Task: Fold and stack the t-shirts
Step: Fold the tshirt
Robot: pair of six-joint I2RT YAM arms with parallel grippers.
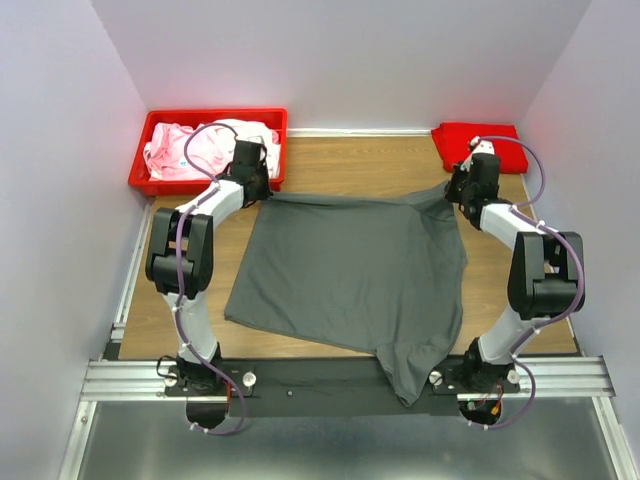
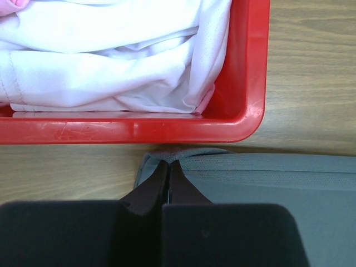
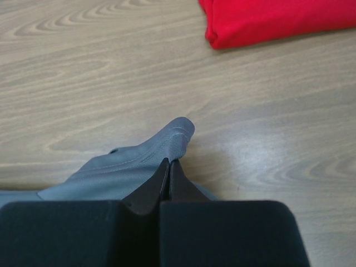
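Top external: the dark grey t-shirt [image 1: 350,265] lay spread on the table [image 1: 330,165], one near flap hanging over the front edge. The left gripper [image 1: 258,192] sat at its far-left corner and the right gripper [image 1: 460,190] at its far-right corner.

Left wrist: the jaws were pressed together on the shirt's seamed corner edge. The red bin [image 2: 245,111] wall stood just ahead of the tips, with a white shirt [image 2: 111,67] heaped inside. Bare wood lay ahead and to the right.

Right wrist: the jaws pinched the other grey corner, which poked up past the tips. The red t-shirt [image 3: 278,19] lay well ahead to the right, with bare wood between.
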